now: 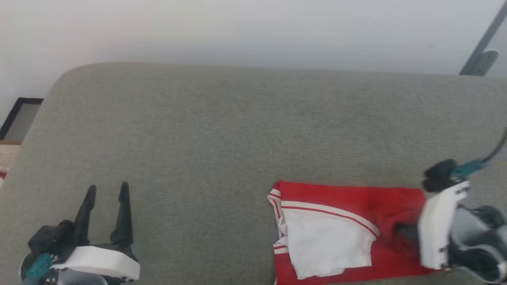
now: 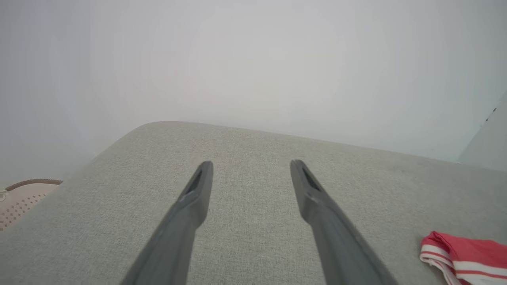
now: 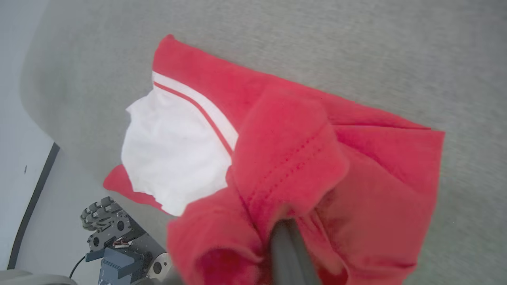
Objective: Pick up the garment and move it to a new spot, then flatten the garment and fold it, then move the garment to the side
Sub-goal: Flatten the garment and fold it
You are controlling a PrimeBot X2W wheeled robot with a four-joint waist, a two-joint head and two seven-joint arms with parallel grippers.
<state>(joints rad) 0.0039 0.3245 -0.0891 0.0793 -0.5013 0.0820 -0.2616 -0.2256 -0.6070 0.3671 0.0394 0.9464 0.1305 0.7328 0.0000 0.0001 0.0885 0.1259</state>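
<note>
Found the garment (image 1: pixel 356 202) folded on the grey upholstered surface (image 1: pixel 198 138), near the front right, white sleeve on top. Logged the right end effector (image 3: pixel 288 237) pinched tight on bunched red cloth at the garment's right end. Logged the left end effector (image 1: pixel 107 192) spread wide, holding nothing, well apart at the left.

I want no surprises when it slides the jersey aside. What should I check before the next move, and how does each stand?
1. Right claw shut on the garment: ok, red cloth bunches around it.
2. Left claw open, apart from the cloth: ok.
3. Garment folded, white sleeve lying on top: ok.
4. Bare gray surface left of the garment: ok.
5. Grip holds every layer: cannot tell, fingertips buried in cloth.
</note>
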